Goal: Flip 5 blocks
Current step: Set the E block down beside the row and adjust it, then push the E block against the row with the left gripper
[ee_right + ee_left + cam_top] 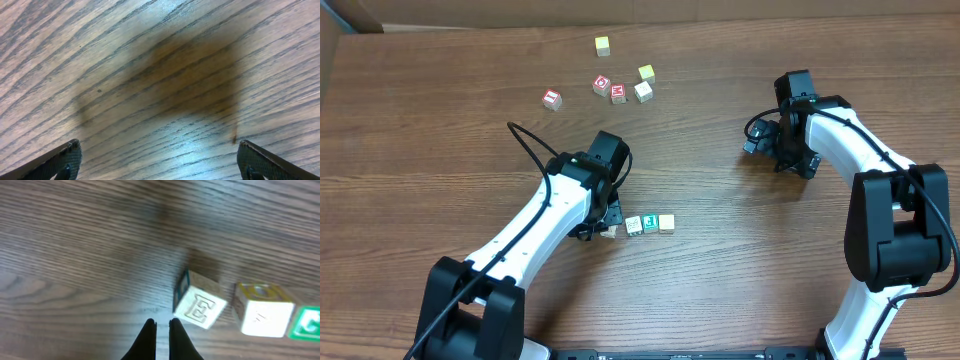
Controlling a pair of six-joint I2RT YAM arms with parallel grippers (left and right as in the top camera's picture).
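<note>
— Left gripper (162, 324) first: how does it stand?

— Pinched shut, its two dark fingertips almost meeting and gripping no cube. It points down, low over the brown wood-grain bench (440, 150).

— And the arm behind it?

— The white left arm (535, 225) rises from its base at 7 o'clock and reaches toward the middle of the bench, with the black wrist bent down over the gripper.

— What lies by the tips?

— A pale wooden cube with a carved E (199, 305). In the wrist view it sits just beside the gripper at 2 o'clock, tilted out of line. Whether it touches a finger I cannot tell.

— The other blocks?

— From there a row runs toward 3 o'clock, the cubes side by side: a whitish wooden cube (633, 225), a green-faced wooden cube (650, 224) and a pale yellowish wooden cube (666, 222). A red-faced wooden cube (552, 98) sits well apart at 11 o'clock, near a loose cluster of small cubes (620, 85) toward 12 o'clock.

— And the right side?

— The right arm (880, 190) stands at 4 o'clock and folds toward 2 o'clock. The right gripper (159, 145) is spread wide, holding nothing, over shadowed bare wood well apart from the row.
</note>
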